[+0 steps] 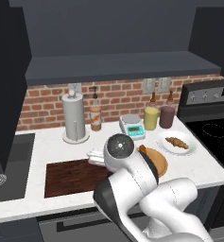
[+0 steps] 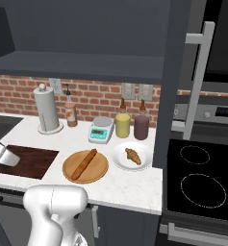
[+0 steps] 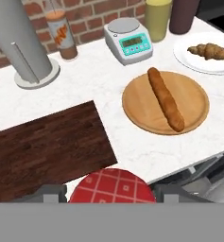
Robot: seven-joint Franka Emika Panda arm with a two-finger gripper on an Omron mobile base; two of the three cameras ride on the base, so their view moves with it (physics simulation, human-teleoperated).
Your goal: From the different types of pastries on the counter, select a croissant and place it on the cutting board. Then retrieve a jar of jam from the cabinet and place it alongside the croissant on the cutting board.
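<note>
Nearest of all, the jam jar (image 3: 112,185) shows its red checked lid right between the two dark fingertips (image 3: 49,193) of the pincer (image 3: 112,194), which is clenched on it from both sides. Under it lies the near end of the dark brown cutting board (image 3: 47,149), bare wood, flat on the white speckled table (image 3: 108,78). In the left base view the white arm (image 1: 132,189) bends over that board (image 1: 71,177), and in the right base view the hand hangs over the board's left end (image 2: 31,158).

Just right of the board sits a round light wooden plate (image 3: 193,101) with the long straight bread stick (image 3: 165,98) lying across it, tilted. Farther right is a white plate (image 3: 191,59) holding the croissant (image 3: 210,51), so the croissant is on its plate, well apart from the board.

Behind those, near the brick wall (image 1: 42,106), stand a small teal kitchen scale (image 3: 128,40), a yellow bottle (image 3: 158,19) and a maroon one (image 3: 182,16) side by side. To the left are an orange-labelled dispenser bottle (image 3: 62,33) and a tall paper towel roll on its round stand (image 3: 19,42).

Above the wall runs the dark grey cabinet (image 1: 118,38) with its long flat ledge. The black stove (image 1: 212,127) stands at the right end of the table, and a dark sink (image 1: 12,160) is at the left
</note>
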